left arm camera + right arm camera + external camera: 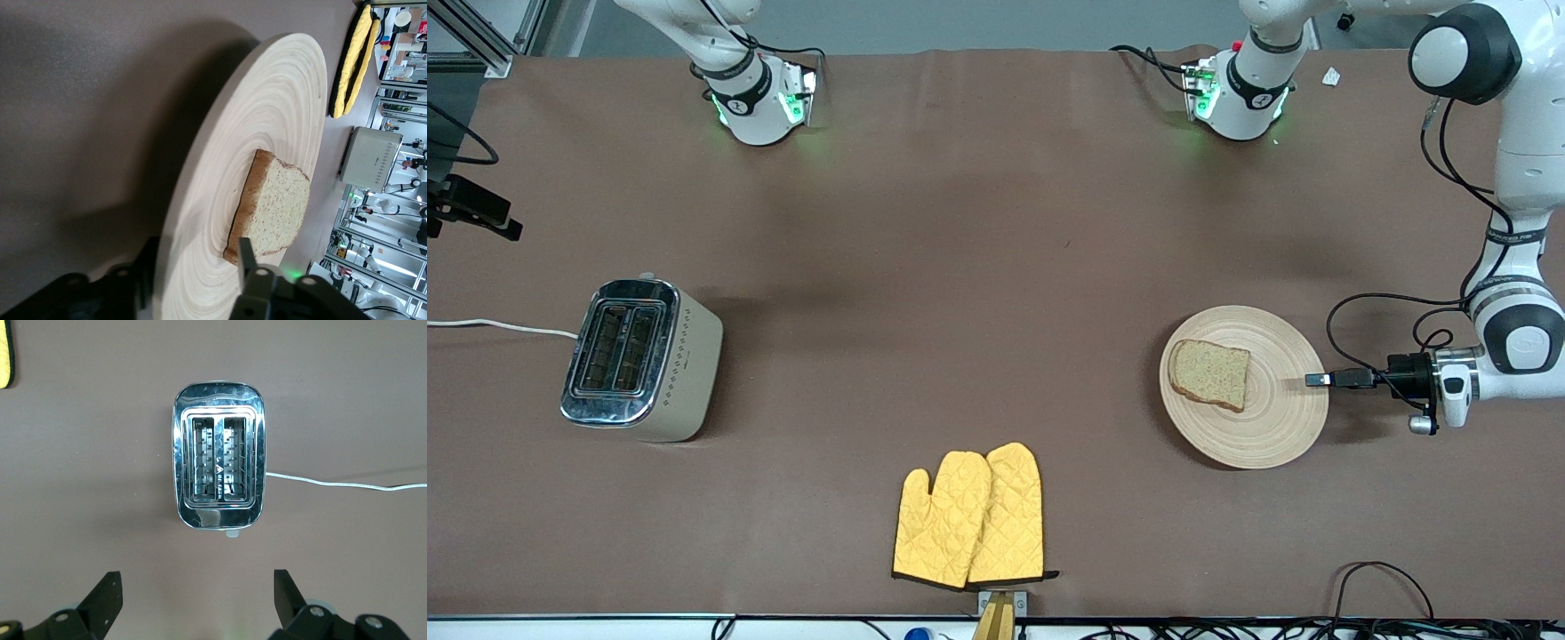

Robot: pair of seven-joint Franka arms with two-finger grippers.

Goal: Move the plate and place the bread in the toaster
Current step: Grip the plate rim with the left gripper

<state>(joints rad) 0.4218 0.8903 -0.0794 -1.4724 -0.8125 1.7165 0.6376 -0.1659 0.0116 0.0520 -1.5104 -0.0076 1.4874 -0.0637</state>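
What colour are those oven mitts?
The oven mitts are yellow, quilted, with dark trim; the front view shows them best.

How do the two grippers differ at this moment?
The left gripper is low at the plate, one finger over its rim and one under; the right gripper hangs high over the toaster, touching nothing. The left gripper's fingers are about half open, the right gripper's spread wide.
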